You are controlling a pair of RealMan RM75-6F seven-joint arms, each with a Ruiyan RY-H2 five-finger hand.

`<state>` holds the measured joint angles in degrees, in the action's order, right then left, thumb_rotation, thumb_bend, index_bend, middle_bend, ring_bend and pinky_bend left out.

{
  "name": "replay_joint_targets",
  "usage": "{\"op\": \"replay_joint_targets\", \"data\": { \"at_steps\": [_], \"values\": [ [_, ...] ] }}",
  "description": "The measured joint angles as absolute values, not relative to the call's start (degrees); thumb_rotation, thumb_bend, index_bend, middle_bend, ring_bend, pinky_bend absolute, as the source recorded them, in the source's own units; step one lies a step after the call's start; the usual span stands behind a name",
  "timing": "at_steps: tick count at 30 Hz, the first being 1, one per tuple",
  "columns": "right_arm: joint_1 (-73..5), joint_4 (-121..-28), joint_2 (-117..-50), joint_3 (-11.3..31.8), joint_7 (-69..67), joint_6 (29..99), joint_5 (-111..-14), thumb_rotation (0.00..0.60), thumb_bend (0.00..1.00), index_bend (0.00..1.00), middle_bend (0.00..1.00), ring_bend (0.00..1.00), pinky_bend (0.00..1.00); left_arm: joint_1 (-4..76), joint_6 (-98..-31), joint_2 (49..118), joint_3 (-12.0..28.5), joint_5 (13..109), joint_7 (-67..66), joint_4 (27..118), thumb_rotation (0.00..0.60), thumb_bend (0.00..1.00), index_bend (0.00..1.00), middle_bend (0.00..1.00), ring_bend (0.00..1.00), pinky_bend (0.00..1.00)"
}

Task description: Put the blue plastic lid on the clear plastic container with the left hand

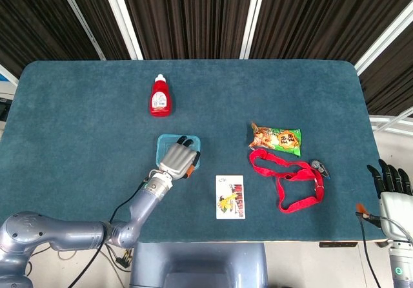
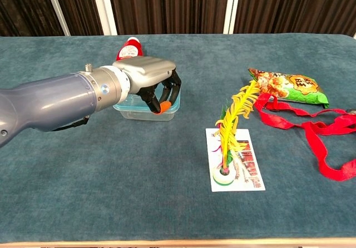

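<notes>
Large table (image 1: 77, 107) under dark teal cloth, bearing all the things. Left arm (image 2: 50, 100) reaching in from the left side. Left hand (image 2: 149, 75) over the clear plastic container (image 2: 139, 108), palm downward, fingers (image 2: 167, 95) curled down and resting on the blue plastic lid (image 1: 195, 147); nothing pinched or gripped that can be seen. Lid lying flat on the container, near the table middle, mostly hidden by the hand. Right hand (image 1: 389, 177) well apart at the right edge of the head view, off the table, fingers straight and slightly apart, holding nothing. Red strap (image 1: 287, 181) in loops right of centre. Snack bag (image 1: 276, 137) touching the strap's far side. Red sauce bottle (image 1: 159, 95) lying beyond the container. Printed card (image 1: 230, 197) near the front edge. Feathered shuttlecock (image 2: 229, 134) standing upright on the card.
</notes>
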<state>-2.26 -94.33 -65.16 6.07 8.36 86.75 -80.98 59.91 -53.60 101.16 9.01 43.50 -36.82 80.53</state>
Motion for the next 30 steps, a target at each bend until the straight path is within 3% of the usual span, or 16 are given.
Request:
{"op": "replay_joint_targets", "data": {
  "at_steps": [30],
  "values": [
    [-2.25, -94.33, -65.14, 6.11, 8.3, 86.94, -81.07, 0.6, 0.27, 0.14, 0.0, 0.03, 0.0, 57.84, -54.69, 104.79, 6.5, 50.44, -39.73, 73.56, 0.6, 0.48, 0.66, 0.59, 0.17, 0.11]
  ]
}}
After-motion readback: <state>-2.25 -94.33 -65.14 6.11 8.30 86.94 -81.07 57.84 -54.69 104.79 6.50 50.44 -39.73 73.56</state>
